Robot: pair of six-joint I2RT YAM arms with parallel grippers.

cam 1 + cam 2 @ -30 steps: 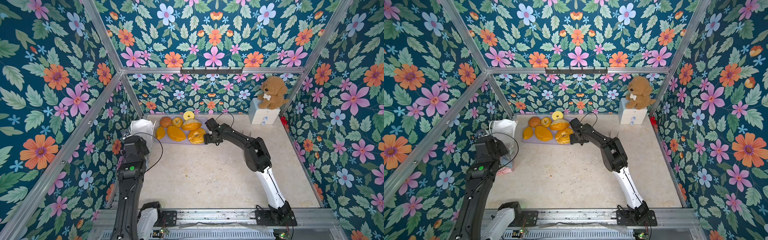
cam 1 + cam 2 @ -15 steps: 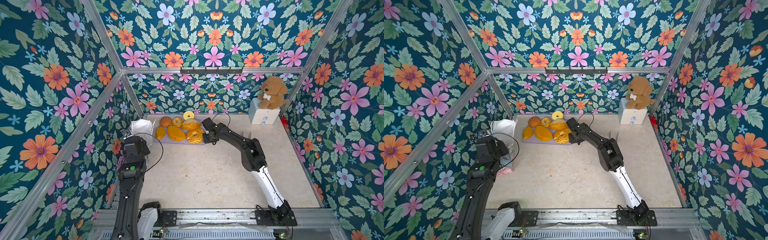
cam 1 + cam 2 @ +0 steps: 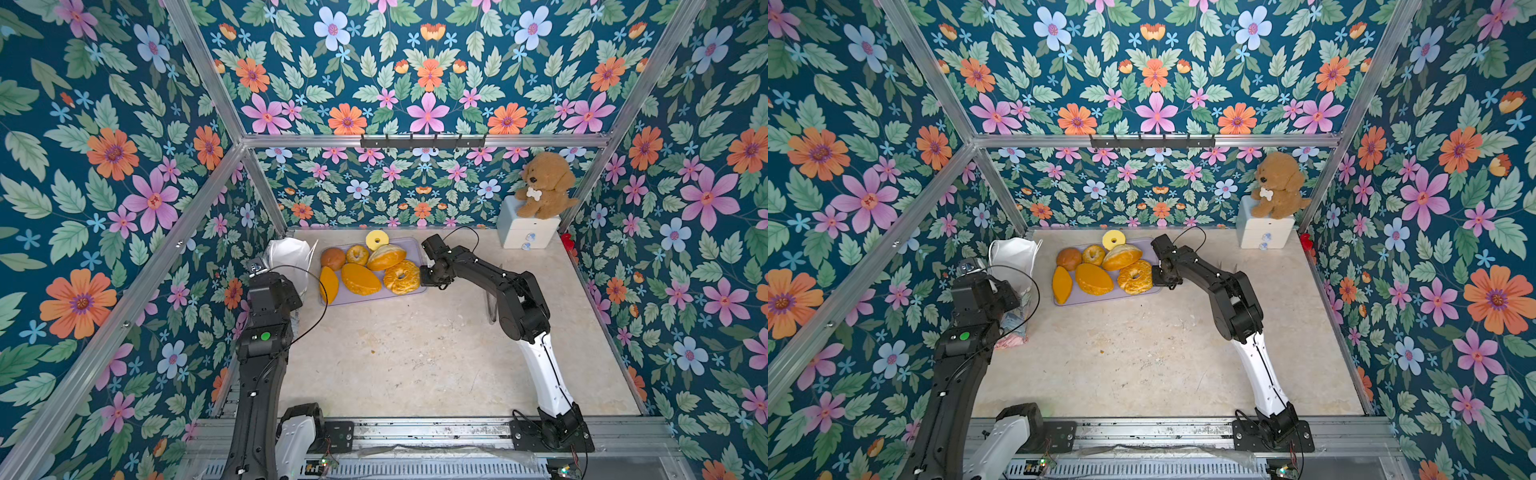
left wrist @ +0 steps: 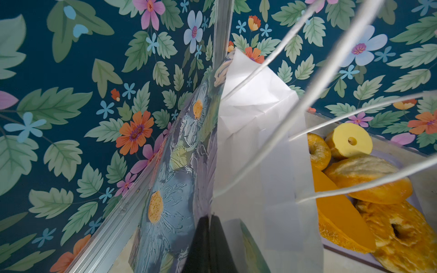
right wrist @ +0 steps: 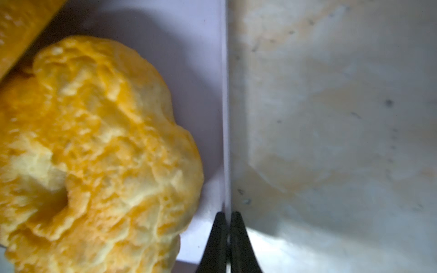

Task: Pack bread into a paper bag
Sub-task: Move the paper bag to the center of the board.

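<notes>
Right claw (image 3: 422,277) has snapped shut since a second ago. In both top views it sits at the lilac tray (image 3: 411,247) edge, with the knobbly ring (image 3: 401,276) just beside it and the paper bag (image 3: 286,257) well beyond the bread. Left wrist view: left claw (image 4: 209,216) is pinched shut on the bag's wall. Right wrist view: the tips clamp the tray rim, the ring alongside.

seven bread pieces (image 3: 386,257) lie on a lilac tray (image 3: 411,249): knobbly ring (image 3: 401,276), orange loaves (image 3: 360,279), buns (image 3: 332,258), small rings (image 3: 377,240). floral bag (image 3: 286,257) stands open beside it.
</notes>
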